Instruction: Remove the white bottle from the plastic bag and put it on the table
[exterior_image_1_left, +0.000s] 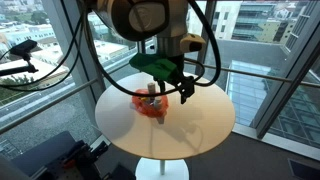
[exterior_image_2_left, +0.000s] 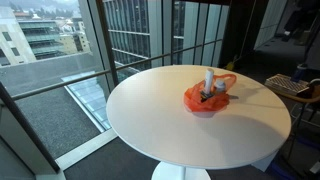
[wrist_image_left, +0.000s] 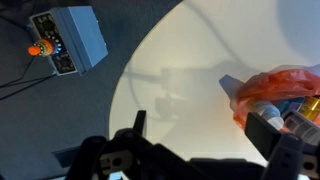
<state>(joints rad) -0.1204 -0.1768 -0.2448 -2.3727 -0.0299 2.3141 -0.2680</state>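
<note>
The pincer (wrist_image_left: 203, 126) stands wide open and holds nothing; in the wrist view its two dark fingers (wrist_image_left: 138, 124) come in from the lower edge with bare tabletop between them; one finger overlaps the edge of the bag (wrist_image_left: 277, 84) in that view, though contact cannot be told; its shadow falls on the table (wrist_image_left: 180, 50) ahead of it. In an exterior view the pincer (exterior_image_1_left: 183, 90) hangs from the arm (exterior_image_1_left: 140, 15) over the round white table, just beside and above the bag, not in it.

The bag is orange plastic, crumpled, lying on the table toward one side of the top; its mouth gapes upward. The bottle (exterior_image_2_left: 209, 82) stands upright inside the bag, white, its upper part rising clear of the plastic; the bag's folds wrap its lower part. In the wrist view blue and yellow things show in the bag's mouth, but they are too blurred to name.

A grey box (wrist_image_left: 70, 38) lies on the floor beyond the table's rim; tall windows (exterior_image_2_left: 140, 35) stand around the table, with buildings outside.
</note>
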